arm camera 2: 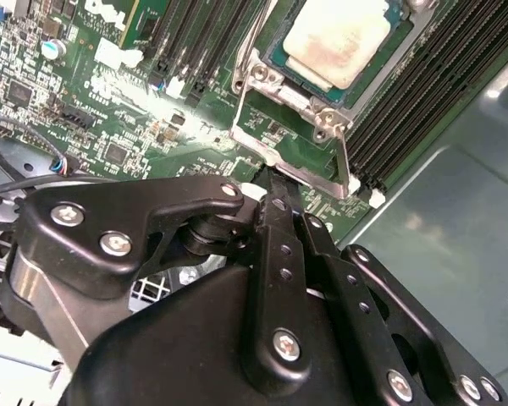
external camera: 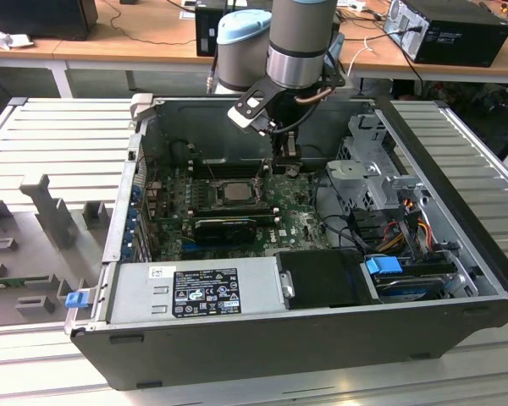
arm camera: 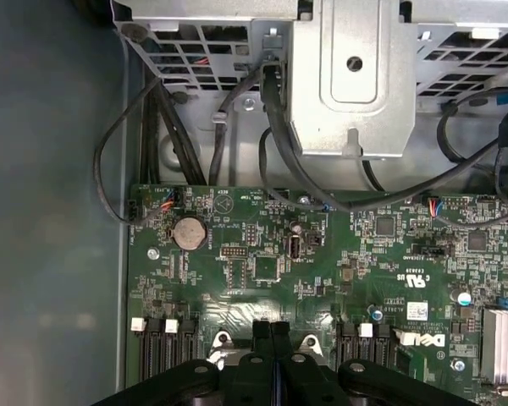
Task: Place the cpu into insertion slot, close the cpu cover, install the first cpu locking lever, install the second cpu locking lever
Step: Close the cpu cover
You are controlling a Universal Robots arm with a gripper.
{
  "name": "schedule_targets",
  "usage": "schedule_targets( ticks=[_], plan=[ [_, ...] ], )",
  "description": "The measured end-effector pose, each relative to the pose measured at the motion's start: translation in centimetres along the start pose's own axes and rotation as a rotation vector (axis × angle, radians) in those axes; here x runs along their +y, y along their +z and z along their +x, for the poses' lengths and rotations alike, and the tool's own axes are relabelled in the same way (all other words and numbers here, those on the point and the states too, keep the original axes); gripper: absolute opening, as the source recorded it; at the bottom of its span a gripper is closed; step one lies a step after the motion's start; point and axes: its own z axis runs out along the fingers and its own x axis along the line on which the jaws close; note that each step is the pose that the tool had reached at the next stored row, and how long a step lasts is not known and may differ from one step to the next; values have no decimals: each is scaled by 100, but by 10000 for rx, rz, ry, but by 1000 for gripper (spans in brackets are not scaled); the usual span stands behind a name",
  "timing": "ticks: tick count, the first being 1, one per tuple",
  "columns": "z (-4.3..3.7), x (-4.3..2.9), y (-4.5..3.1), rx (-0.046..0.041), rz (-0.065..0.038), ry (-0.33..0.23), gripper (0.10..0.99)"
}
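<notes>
Silver cpu [arm camera 2: 336, 38]: sits in slot [arm camera 2: 288, 93], straight ahead of gripper [arm camera 2: 275, 179]
Gripper state: pinched shut, tip at slot's near edge

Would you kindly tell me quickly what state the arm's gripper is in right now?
Gripper: closed, fingers pressed together, nothing visible between them; tips close to the thin grey metal square cpu cover.

cpu [arm camera 2: 334, 38] in insertion slot [arm camera 2: 296, 100], on motherboard [external camera: 298, 224], motherboard inside computer case [external camera: 237, 347]
</notes>
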Motion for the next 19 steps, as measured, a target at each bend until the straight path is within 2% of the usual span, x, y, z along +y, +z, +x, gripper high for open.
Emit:
schedule_targets(
  ticks=[2,15,17,19],
  plan=[
    [1,-62,-1,0,0,2,106],
    [6,-291,0,0,0,1,106],
    [7,-321,33,0,1,1,106],
    [6,-332,107,0,2,-26,106]
  ],
)
